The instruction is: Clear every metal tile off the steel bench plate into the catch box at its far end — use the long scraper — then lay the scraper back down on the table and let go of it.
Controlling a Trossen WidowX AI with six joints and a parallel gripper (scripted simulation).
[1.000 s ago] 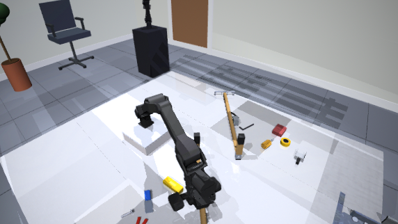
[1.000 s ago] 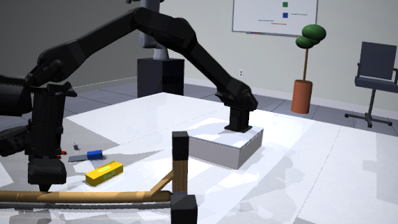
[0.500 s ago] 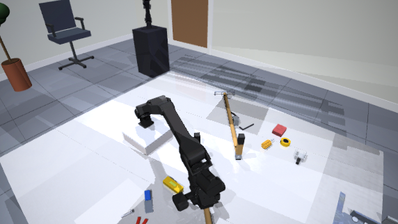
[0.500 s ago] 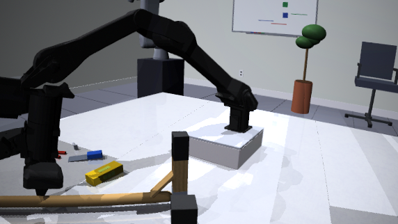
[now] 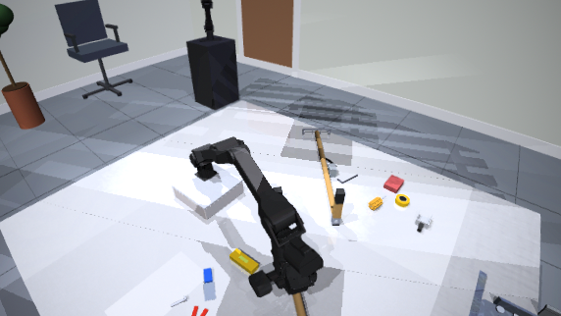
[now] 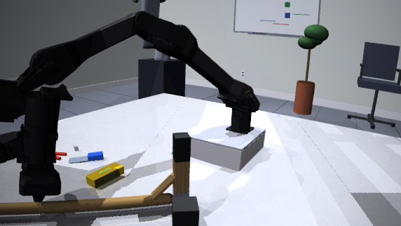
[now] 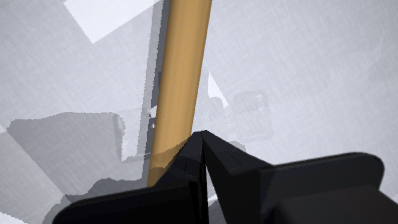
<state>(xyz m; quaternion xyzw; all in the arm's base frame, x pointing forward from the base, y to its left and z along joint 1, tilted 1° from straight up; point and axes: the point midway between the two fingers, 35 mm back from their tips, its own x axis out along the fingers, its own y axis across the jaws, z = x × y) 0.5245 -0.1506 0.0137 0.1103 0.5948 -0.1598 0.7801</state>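
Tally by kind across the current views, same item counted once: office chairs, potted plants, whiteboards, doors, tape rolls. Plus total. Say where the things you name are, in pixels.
office chair point(image 5: 96, 49) point(image 6: 380, 61): 1
potted plant point(image 5: 24, 105) point(image 6: 303, 98): 1
whiteboard point(image 6: 270, 14): 1
door point(image 5: 268, 31): 1
yellow tape roll point(image 5: 397, 201): 1
Total: 5

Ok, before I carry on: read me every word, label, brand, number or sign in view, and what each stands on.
No readable text in any view.
Whiteboard: colored squares and lines, no words that I can make out.
Yellow block: a pale green patch, too blurred to tell if anything is printed there.
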